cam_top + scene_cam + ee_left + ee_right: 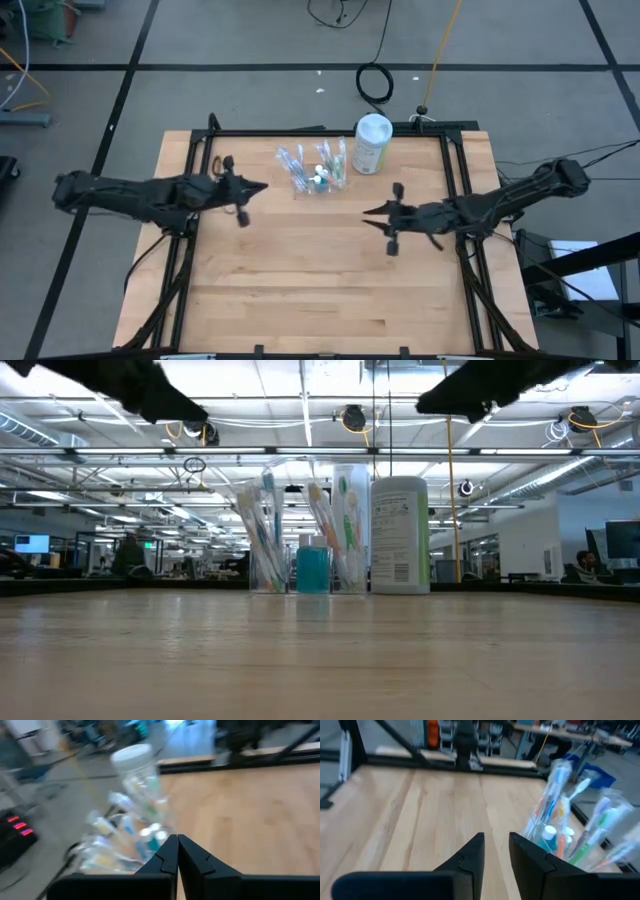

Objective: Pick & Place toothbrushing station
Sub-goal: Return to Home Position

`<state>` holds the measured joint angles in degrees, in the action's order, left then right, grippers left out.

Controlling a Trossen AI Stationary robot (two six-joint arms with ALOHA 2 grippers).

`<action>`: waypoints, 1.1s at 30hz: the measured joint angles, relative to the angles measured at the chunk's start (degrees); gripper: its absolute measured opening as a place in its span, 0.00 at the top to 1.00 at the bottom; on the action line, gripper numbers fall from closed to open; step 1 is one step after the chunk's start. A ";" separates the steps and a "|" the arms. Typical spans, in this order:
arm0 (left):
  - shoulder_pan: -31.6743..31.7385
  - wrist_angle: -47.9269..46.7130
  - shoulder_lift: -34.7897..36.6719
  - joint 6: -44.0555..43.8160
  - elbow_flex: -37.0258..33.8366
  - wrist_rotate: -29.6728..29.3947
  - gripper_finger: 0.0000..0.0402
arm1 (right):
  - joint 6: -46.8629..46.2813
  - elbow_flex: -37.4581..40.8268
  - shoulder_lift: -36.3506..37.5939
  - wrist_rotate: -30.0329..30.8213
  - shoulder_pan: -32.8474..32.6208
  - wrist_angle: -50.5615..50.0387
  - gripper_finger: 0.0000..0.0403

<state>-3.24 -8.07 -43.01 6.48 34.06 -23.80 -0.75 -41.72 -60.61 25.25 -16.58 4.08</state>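
Bare light-wood counter fills the foreground at table height. Farther back, near the far edge, stands the small clear plastic organizer. In it the thin pastel-handled toothbrushes stand on end, their long axes close to vertical and fanning slightly outward toward the top. A small blue bottle stands upright among them. Just beside the organizer, on its right, rises a taller white-and-green cylindrical canister; whether the two touch cannot be told. Both arms hang above the counter, apart from the organizer. The left end effector sits to the organizer's left, pointing right, its fingers pressed together with nothing between them. The right end effector sits nearer the front, below the canister in the overhead view, pointing left. Its fingers stand a narrow gap apart and hold nothing.
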 joint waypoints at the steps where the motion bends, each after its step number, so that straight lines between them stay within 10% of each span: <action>1: 0.39 0.07 1.91 0.72 -1.16 2.68 0.98 | -0.09 2.08 2.06 -0.01 0.00 1.69 0.80; 14: 4.02 2.94 22.20 17.37 -13.61 27.06 0.96 | 2.94 24.70 27.33 -12.64 1.95 12.90 0.82; 33: 4.02 -8.47 38.28 12.66 -18.53 31.96 0.99 | 7.60 38.41 50.81 -13.07 3.93 13.21 0.82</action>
<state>0.78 -16.54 -4.73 19.14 15.53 8.16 6.86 -3.32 -9.80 12.18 -12.65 17.30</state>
